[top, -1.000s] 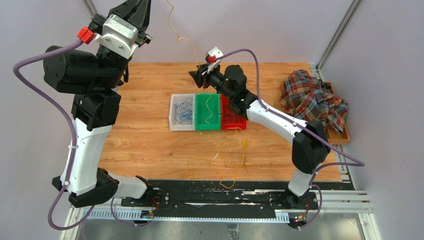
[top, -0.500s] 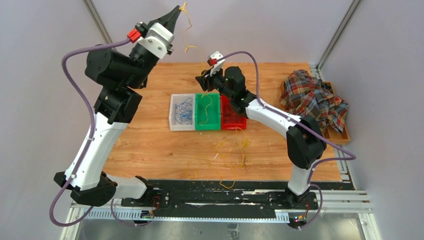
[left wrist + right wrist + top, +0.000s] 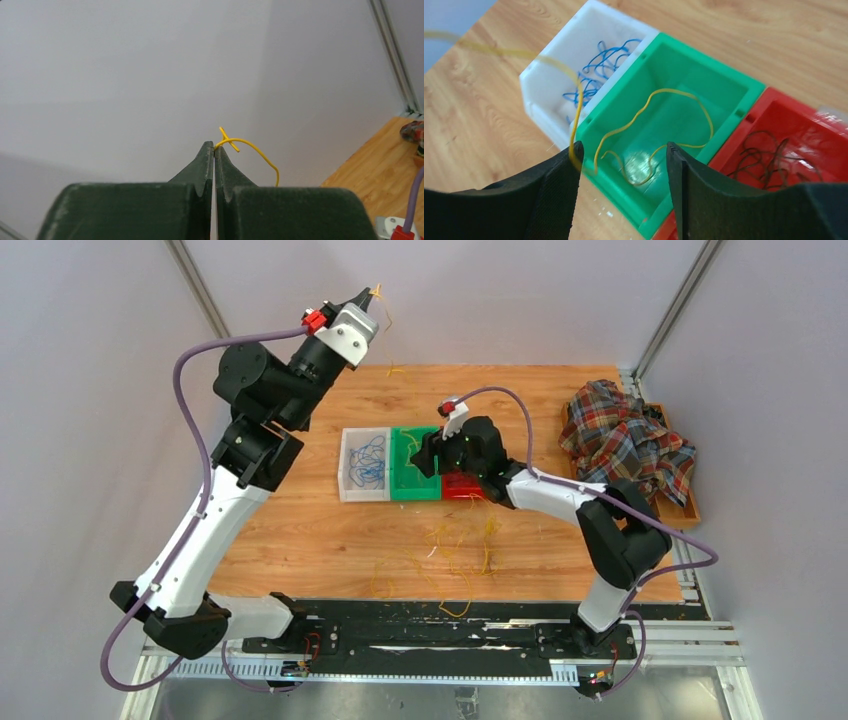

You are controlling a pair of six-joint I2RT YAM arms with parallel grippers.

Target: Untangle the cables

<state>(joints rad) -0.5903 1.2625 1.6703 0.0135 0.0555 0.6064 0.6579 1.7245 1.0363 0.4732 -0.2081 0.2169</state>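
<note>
**Left tool lifts a yellow cable; right tool stands wide over the bins**

The left tool (image 3: 214,149) is pinched tight on the end of a yellow cable (image 3: 252,149), raised high above the far edge of the desk (image 3: 290,530). Blue cables (image 3: 599,65) lie in the white bin (image 3: 540,102). The right tool (image 3: 624,146) hovers over the green bin (image 3: 711,60), jaws wide and gripping nothing. A yellow strand, likely the lifted cable, runs down against its left finger. The strand's lower part (image 3: 674,95) already lies in that bin. Dark cables (image 3: 774,150) sit in the red bin (image 3: 794,120). A yellow tangle (image 3: 455,550) waits nearer the arms.

The step looks like dropping the freed cable into green. Next, the left tool should let go, so the strand falls inside the rim.
</note>
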